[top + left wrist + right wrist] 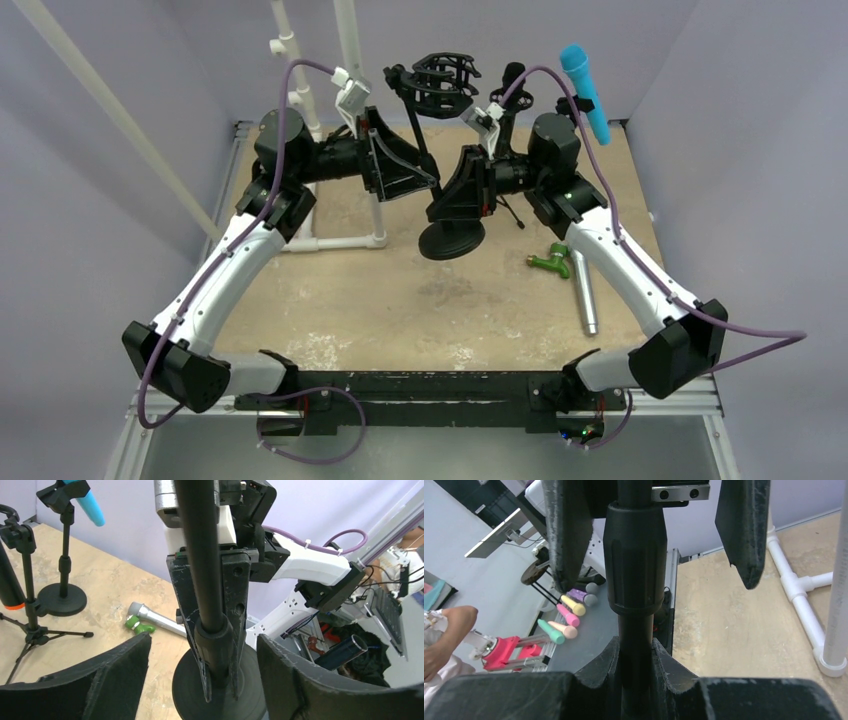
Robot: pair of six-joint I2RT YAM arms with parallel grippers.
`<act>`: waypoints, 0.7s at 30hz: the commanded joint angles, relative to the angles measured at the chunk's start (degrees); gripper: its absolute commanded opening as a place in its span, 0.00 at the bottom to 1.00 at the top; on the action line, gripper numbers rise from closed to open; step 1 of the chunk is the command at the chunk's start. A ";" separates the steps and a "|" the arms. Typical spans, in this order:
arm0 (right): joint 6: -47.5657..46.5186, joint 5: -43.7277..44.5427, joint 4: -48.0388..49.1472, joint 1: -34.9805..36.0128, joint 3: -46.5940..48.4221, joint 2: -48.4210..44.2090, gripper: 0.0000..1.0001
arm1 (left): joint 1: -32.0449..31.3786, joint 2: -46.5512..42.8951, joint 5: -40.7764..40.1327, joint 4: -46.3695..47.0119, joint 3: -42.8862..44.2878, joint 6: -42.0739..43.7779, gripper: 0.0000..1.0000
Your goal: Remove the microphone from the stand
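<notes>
Status: the right gripper (635, 675) is clamped on the pole of the stand (200, 555), just under the pole's collar, with the pole seated in the groove of its fingers. The left gripper (204, 645) is released. Its pads stand wide apart on either side of the same pole and touch nothing.

Stand: held up in the air by the right gripper, its round base (452, 242) off the table. The shock mount (445, 80) at its head appears to hold no microphone, though the top view is cluttered there and this cannot be confirmed.

Metal tube: a silver metal tube lies flat on the table, well apart from the held stand, on the right side near the right arm's forearm. A green tap (550, 263) sits at its upper end, either touching it or just beside it. Neither gripper is in contact with this tube.

Other items: a blue microphone (585, 90) is seated in its own holder at the back right, well clear of both grippers.

Assessment: the removal itself cannot be judged complete, since the silver item on the table is a metal tube, not a microphone. What comes next is to close the left gripper on the pole of the held-up stand
</notes>
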 commanded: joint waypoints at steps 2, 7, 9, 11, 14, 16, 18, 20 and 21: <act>4.19 -2.59 8.37 0.11 0.17 -1.39 0.00 | -0.62 2.21 1.57 6.03 1.81 -3.56 0.64; 2.38 -0.23 5.70 0.00 0.69 -1.12 0.00 | -1.71 3.28 -0.08 5.62 1.55 -4.28 0.35; -4.09 2.32 -2.56 -0.40 2.25 -1.03 0.00 | -2.07 3.27 -2.83 5.63 1.07 -6.01 0.23; -8.97 5.04 -9.34 -0.60 3.35 -0.98 0.00 | -2.83 3.36 -6.48 4.29 0.94 -7.62 0.06; -13.09 9.59 -14.69 -1.16 4.34 -0.81 0.00 | -4.45 4.45 -13.01 -7.78 4.69 -5.62 0.00; -18.37 14.09 -20.90 -1.28 6.16 -0.63 0.00 | -5.64 5.13 -18.88 -16.57 7.94 -3.41 0.00; -21.99 19.26 -24.61 -1.23 7.37 -0.68 0.00 | -6.46 6.02 -24.35 -23.44 10.85 -2.48 0.00; -24.26 23.54 -26.98 -1.21 8.14 -0.82 0.00 | -6.72 6.89 -28.74 -28.42 13.15 -2.81 0.00; -24.89 25.21 -27.69 -1.19 8.31 -0.86 0.00 | -6.69 7.49 -30.76 -30.44 14.11 -3.11 0.00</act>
